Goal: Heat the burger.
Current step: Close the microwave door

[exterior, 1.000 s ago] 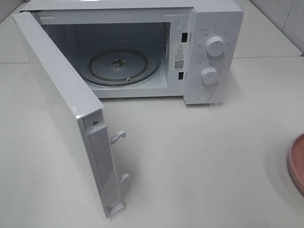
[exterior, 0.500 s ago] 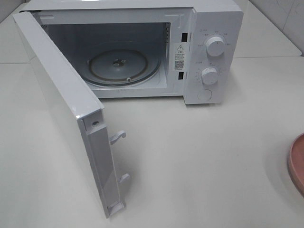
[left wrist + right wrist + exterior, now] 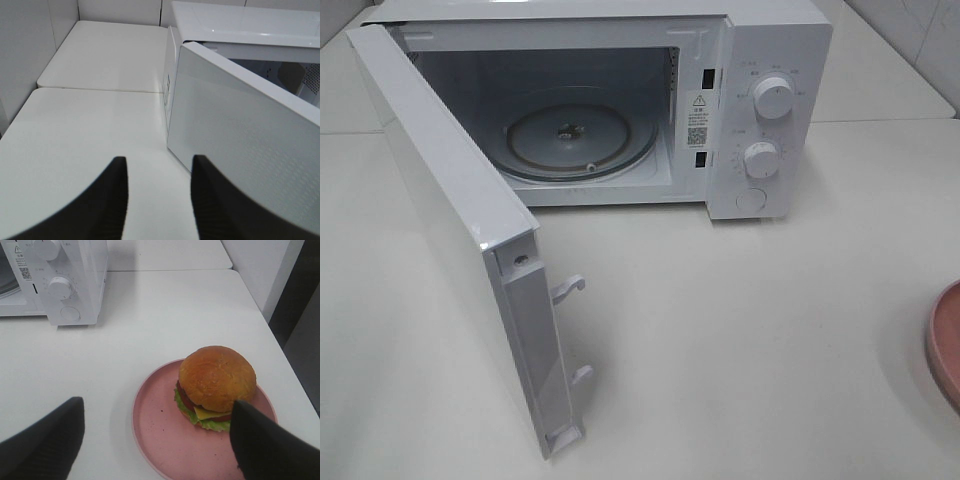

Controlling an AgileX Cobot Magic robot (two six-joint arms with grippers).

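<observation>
One burger point(image 3: 216, 384) on a plate point(image 3: 155, 440), below and between the right gripper's point(image 3: 155, 442) spread jaws; soft, stacked, likely squashable, best pinched low at the bun's sides. Left gripper point(image 3: 157, 197): jaws apart, empty.

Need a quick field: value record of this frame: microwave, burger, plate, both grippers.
microwave: on the white table, door swung wide open
turntable: glass, nothing on it
burger: sits on the pink plate, right of the microwave, not gripped
left gripper: jaws apart, nothing between them, beside the open door
right gripper: jaws wide open, hovering over the plate
stage: burger not yet picked up
</observation>
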